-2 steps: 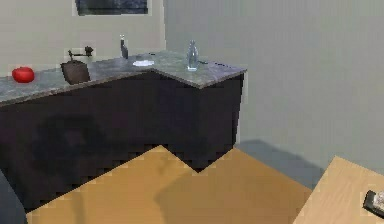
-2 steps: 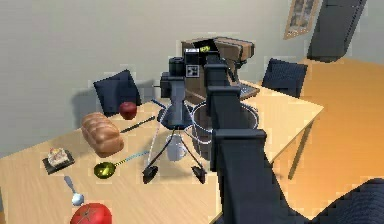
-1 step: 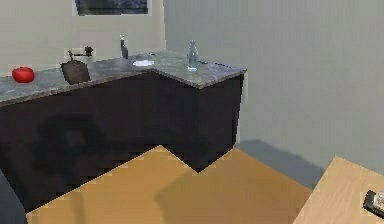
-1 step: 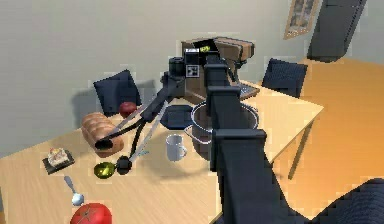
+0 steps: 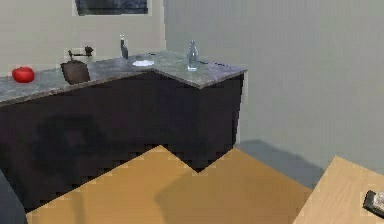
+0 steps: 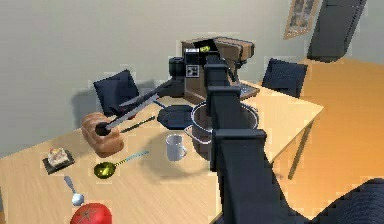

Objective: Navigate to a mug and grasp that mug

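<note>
Forward view: we are facing a dark L-shaped kitchen surface with a grey stone top [image 5: 110, 77]. A red round fruit [image 5: 22, 74] is sitting at its left end and a tall clear bottle [image 5: 192, 55] is standing near its right corner.

Arm side view: we are reaching over a light wooden surface [image 6: 150, 197]. A brown bread loaf [image 6: 91, 125] is lying at the left. The dark two-fingered end effector [image 6: 113, 129] is pointing left with its tips landing at the loaf; over or touching, we cannot tell. Spread or pressed together: cannot tell. Holding anything: cannot tell either, since the loaf is lying right behind the tips.

The target, a small pale grey cylindrical mug [image 6: 176, 147], is standing upright on the wooden surface. It is right of the tips and lower in the picture, apart from them, just left of the dark square arm bar [image 6: 238, 150]. A dark round pot with a pale rim [image 6: 201, 130] is sitting close behind it, partly hidden by the bar. A brown boxy coffee machine [image 6: 232, 52] is standing farther out.

Our read: navigation is looking done and we are aligning; the grasp is not yet made. The next move is calling for shifting the tips rightward and drawing them in until the fingers are bracketing the mug, keeping off the loaf and pot.
</note>
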Controlling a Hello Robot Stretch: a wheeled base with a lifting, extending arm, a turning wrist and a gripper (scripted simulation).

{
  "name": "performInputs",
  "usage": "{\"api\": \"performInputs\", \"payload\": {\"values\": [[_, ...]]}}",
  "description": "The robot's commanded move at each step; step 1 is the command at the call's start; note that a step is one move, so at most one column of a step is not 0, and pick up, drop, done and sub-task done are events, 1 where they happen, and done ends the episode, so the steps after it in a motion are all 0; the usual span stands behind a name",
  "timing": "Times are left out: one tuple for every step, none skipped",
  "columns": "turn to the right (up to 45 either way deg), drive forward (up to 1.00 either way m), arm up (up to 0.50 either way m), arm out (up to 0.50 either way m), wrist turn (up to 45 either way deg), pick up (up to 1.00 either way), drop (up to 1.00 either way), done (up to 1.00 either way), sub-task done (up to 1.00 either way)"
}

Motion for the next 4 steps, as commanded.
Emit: {"api": "performInputs", "payload": {"values": [[0.0,0.00,0.00,0.00,45.0,0.00,0.00,0.00,0.00],[0.0,0.00,0.00,0.00,45.0,0.00,0.00,0.00,0.00],[0.0,0.00,-0.28,0.00,0.0,0.00,0.00,0.00,0.00],[0.0,0.00,0.00,0.00,0.0,1.00,0.00,0.00,0.00]]}}
